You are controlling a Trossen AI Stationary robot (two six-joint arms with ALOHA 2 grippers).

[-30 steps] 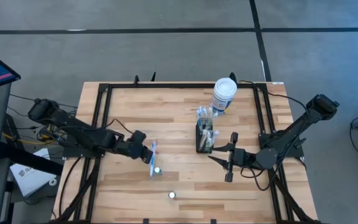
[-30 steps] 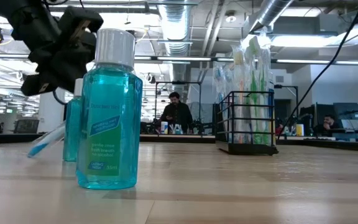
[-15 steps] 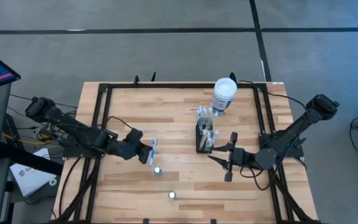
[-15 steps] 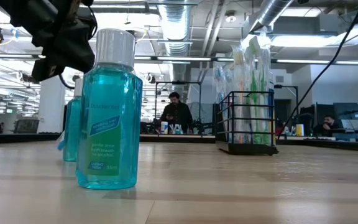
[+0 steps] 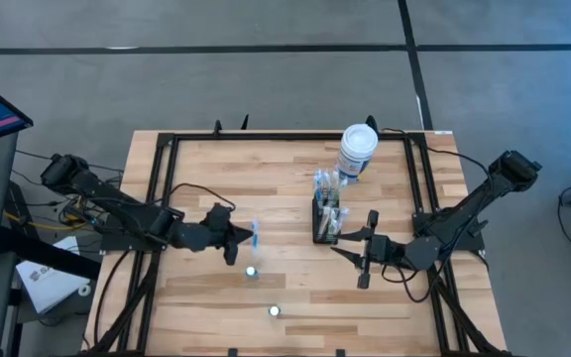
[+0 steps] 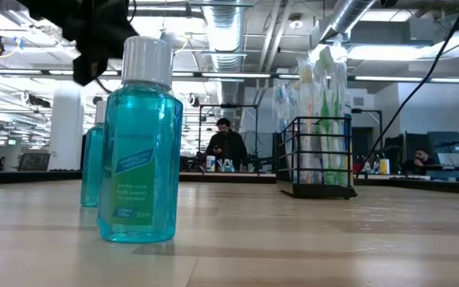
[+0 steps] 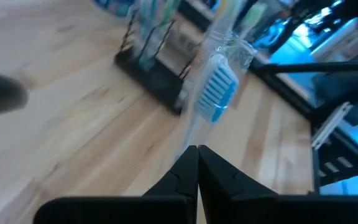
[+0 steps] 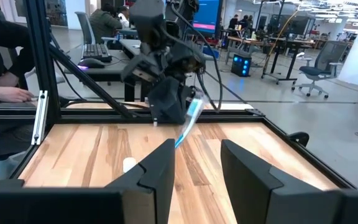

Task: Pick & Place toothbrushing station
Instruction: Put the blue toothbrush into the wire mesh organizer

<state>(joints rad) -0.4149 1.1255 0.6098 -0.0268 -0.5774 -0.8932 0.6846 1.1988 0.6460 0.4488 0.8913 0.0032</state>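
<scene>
A blue-bristled clear toothbrush is pinched in the left end effector, left of centre. The black slotted wire caddy stands centre-right, well apart. If the slot is missed, the caddy could be tipped. The right end effector waits, fingers apart, beside it.

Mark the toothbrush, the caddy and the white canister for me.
toothbrush (image 7: 218,93), left wrist view, blue bristle head.
caddy (image 5: 325,224), high view, black frame.
white canister (image 5: 359,140), high view, lid.

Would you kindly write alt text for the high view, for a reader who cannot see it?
Seen from above, the left gripper holds a blue toothbrush over a wooden table, left of a black caddy filled with brushes. The right gripper waits open beside the caddy, with a white canister behind it and two small bottles nearer the front.
</scene>
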